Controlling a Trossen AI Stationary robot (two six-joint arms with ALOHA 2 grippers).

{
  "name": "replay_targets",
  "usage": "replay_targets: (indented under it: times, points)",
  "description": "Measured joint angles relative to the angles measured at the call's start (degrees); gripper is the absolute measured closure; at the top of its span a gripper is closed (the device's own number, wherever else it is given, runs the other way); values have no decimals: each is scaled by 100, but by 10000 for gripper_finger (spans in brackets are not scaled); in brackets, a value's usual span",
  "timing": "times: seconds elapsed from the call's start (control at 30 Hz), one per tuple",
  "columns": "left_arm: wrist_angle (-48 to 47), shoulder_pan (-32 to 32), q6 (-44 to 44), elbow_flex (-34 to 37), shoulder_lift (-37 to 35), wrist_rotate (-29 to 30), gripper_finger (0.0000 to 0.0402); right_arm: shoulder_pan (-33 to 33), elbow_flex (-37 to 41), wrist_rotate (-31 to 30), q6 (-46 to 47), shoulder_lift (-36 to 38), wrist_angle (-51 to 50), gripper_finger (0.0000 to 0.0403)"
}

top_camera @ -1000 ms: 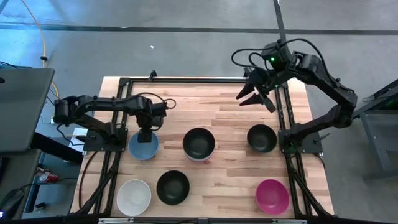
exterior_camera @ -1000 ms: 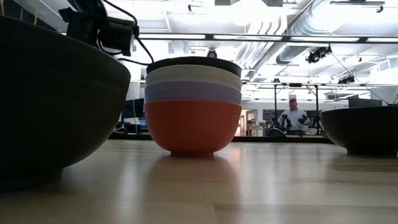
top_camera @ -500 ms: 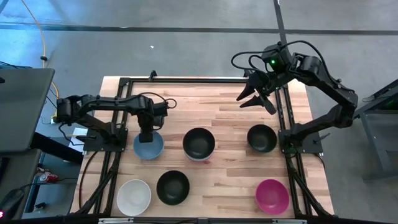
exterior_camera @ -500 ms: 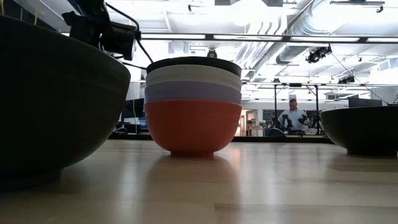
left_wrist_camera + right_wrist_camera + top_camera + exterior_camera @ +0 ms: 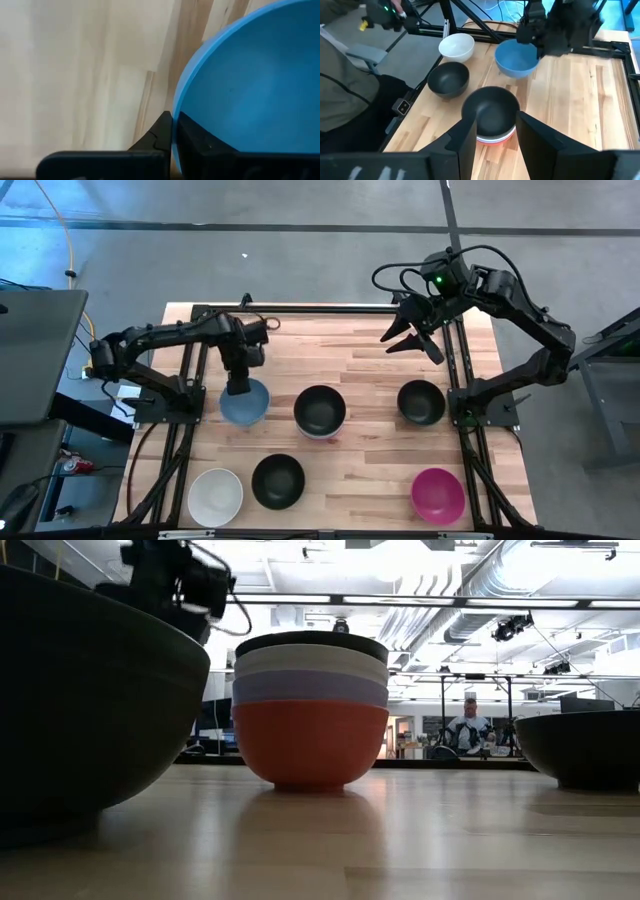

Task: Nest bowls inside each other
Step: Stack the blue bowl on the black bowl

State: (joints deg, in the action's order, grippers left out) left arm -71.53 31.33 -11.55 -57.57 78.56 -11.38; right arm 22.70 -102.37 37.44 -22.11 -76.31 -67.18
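Observation:
The blue bowl (image 5: 247,404) hangs from my left gripper (image 5: 238,388), which is shut on its rim at the table's left middle. To its right stands a stack (image 5: 320,412) of nested bowls: black on top, then white, lavender and red (image 5: 310,745). Single bowls rest on their bases: black (image 5: 421,401) at the right, black (image 5: 278,480) and white (image 5: 216,495) near the front edge, magenta (image 5: 438,494) at the front right. My right gripper (image 5: 405,340) waits open, raised over the far right of the table. My left gripper pinches the blue bowl's rim (image 5: 176,120) on its far-left side, one finger inside the bowl and one outside. The fingers come from above, pointing down. The bowl hangs a little off the table, slightly tilted (image 5: 517,59).
Bare wood lies between the bowls and across the far half of the table (image 5: 330,350). Black frame rails (image 5: 300,307) run along the table's edges. A person sits beside the table's front side (image 5: 340,80); another stands far back in the room (image 5: 470,730).
My left gripper has risen and gone toward the table's far and right side, toward the stack, taking the blue bowl with it. The bowl has come up off the table and shifted a little to the right.

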Motion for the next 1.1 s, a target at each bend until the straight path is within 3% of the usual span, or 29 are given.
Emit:
replay_targets:
  times: [0.2,0.43,1.1]
  points:
    - [-626,30,147,-1278,0,12,400,10,0,-568,-1,0,-198,274]
    - [-671,-404,256,-2693,310,26,401,15,0,-605,-101,26,-236,274]
    - [-1801,-1271,-256,-6717,3791,-39,401,13,0,-703,9,332,-445,274]
